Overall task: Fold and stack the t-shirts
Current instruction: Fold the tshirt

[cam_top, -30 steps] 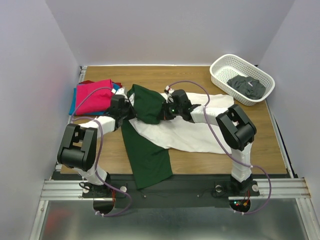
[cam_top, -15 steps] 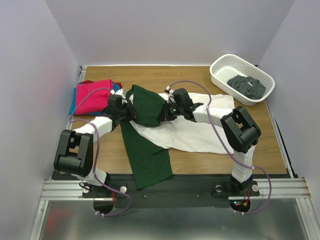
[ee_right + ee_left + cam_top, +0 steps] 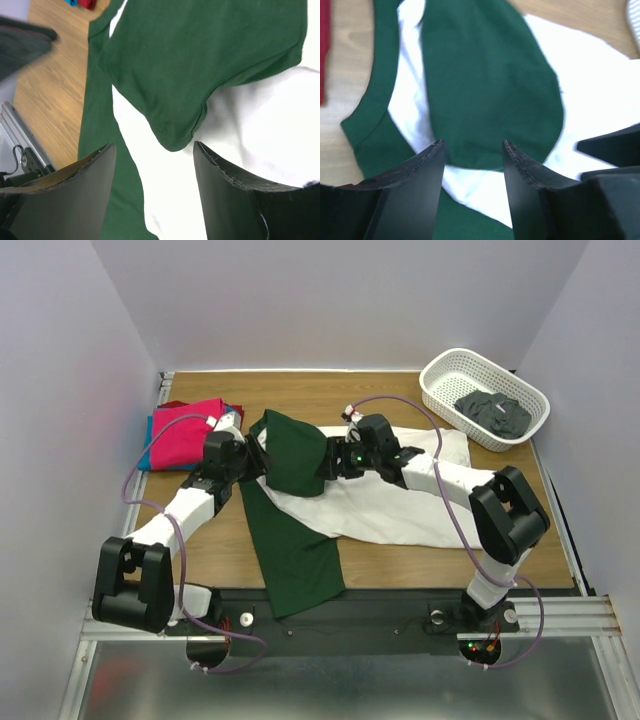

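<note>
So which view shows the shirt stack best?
The top view: nearly the whole stack shows, magenta on top. The left wrist view catches only a red sliver, the right wrist view only a blue-and-red corner.

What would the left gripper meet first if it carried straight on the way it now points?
Most likely the folded dark green sleeve of the white t-shirt, lying directly ahead of the open left gripper; exact depth is unclear.
</note>
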{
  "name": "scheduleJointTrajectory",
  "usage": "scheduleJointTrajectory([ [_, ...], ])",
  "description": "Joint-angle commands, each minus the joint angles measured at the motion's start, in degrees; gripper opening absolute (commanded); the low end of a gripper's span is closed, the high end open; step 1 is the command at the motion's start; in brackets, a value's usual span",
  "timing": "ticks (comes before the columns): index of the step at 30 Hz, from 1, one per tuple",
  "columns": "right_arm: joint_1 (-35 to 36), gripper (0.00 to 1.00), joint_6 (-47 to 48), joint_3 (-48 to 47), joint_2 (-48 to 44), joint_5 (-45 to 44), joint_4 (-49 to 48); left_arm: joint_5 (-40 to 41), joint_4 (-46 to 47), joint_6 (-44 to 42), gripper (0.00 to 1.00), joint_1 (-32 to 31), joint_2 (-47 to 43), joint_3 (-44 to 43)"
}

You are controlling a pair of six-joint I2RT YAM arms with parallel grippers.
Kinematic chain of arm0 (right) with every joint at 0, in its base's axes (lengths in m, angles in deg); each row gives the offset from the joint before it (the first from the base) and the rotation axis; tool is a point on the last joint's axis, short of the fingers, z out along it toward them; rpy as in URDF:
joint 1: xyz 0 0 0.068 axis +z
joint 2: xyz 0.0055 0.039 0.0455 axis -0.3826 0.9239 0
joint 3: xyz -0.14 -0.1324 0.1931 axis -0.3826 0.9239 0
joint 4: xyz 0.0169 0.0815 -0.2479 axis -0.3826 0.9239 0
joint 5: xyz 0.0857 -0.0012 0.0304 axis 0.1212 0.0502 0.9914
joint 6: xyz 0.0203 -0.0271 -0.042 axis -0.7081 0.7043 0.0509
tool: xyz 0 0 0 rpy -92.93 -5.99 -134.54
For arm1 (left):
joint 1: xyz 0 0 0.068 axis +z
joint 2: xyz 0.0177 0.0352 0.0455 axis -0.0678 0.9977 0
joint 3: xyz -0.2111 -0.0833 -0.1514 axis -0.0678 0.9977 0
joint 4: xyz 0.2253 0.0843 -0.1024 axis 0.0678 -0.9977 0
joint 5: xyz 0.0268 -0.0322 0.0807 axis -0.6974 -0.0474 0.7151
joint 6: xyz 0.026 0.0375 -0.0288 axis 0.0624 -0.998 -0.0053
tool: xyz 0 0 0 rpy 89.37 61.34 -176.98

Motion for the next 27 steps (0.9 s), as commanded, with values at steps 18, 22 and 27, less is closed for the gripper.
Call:
scheduleJointTrajectory([
  [18, 0.8, 0.7, 1.8, 4.0, -5.1, -2.3, -1.5, 2.5, 18.5, -2.2, 0.59, 0.1, 7.7, 10.8],
  [22, 0.7, 0.7, 2.0, 5.0, -5.9, -2.6, -1.6, 1.3, 19.1, -1.8, 0.58, -0.1, 9.8, 10.1],
  [27, 0.8, 0.7, 2.1, 5.1, -5.7, -2.6, -1.5, 0.9, 19.7, -1.8, 0.49, -0.6, 9.4, 9.2],
])
